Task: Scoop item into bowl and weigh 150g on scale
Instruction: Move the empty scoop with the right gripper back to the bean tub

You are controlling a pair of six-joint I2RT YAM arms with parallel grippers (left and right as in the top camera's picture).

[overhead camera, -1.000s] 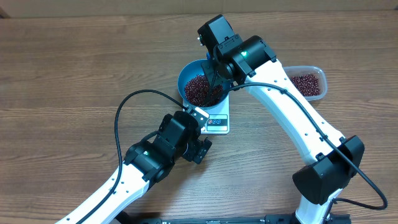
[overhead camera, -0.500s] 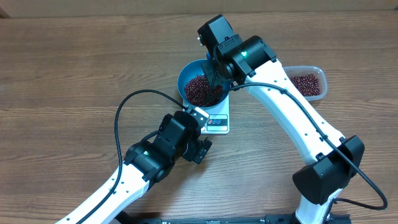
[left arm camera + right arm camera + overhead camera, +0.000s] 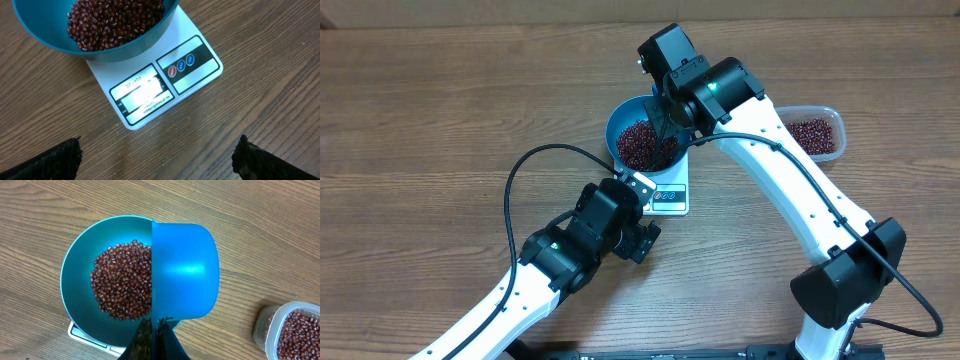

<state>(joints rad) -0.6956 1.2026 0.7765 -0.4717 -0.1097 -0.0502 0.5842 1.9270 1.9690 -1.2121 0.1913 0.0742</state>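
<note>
WEIGHING STATION, FROM OVERHEAD: One wooden table [image 3: 440, 100] fills the frame, and your two arms, the left arm [image 3: 490, 310] and the right arm [image 3: 790, 180], reach across it from the bottom edge. Your left gripper [image 3: 157, 157] hangs wide open over bare wood at lower centre, its two fingers well apart and holding nothing. Your right gripper [image 3: 155, 332], at upper centre, is clamped tight on the one small blue scoop [image 3: 185, 270], which is tipped over the right half of the bowl. One white scale [image 3: 165, 75] lies at centre frame and carries the one blue bowl [image 3: 75, 265] on its upper end. Its single display [image 3: 142, 95] glows too bright to read, beside three round buttons [image 3: 181, 65]. One clear tub [image 3: 835, 120] stands well apart at the upper right. Beans [image 3: 122, 280] lie in two heaps, one in the bowl and one in the tub.
</note>
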